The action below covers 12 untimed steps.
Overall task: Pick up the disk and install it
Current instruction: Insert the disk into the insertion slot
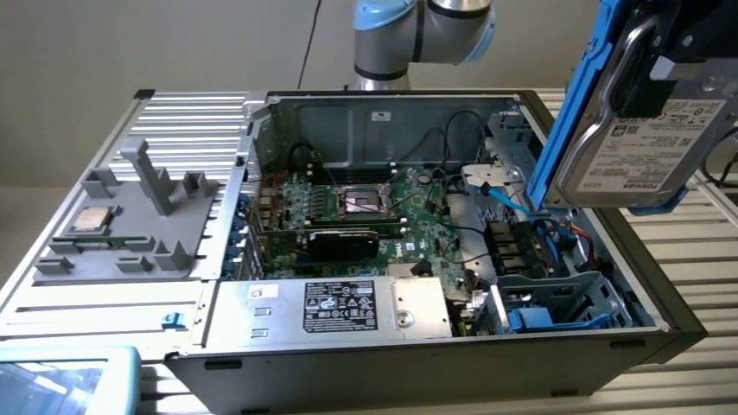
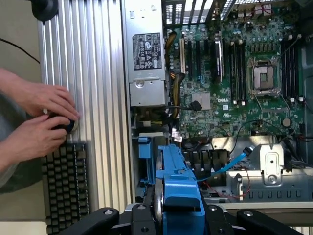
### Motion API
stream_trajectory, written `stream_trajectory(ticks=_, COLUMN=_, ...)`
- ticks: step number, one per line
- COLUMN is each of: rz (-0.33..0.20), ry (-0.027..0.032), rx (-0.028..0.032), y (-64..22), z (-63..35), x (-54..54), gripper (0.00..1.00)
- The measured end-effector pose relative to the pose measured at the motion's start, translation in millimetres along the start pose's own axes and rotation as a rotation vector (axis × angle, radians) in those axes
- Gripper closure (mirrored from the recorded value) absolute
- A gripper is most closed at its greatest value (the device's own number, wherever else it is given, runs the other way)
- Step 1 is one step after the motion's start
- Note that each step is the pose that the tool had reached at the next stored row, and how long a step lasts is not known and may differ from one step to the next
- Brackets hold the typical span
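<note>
The disk (image 1: 645, 138) was a flat silver-grey drive with a white printed label on its face and a bright blue frame along its edges. It hung in the air, standing almost on edge and tilted, clamped in the pincer (image 2: 177, 218) above the drive-bay end of the open computer case (image 1: 416, 350).

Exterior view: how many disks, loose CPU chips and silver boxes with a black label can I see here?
disk, lifted above the open case: 1
CPU chip, on the grey tray: 1
silver box with black label: 1
Total: 3
</note>
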<state>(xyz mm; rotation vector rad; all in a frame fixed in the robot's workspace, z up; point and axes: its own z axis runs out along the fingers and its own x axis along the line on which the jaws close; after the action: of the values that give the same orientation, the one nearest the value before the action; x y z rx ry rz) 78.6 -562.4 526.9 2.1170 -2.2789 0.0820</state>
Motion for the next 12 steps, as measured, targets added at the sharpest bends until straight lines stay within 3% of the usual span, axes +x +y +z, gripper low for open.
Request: stream_trajectory(ticks=12, rz=0.012, ry=-0.0119, rx=-0.0066, y=-1.6, z=19.6, x=8.6, gripper=0.63)
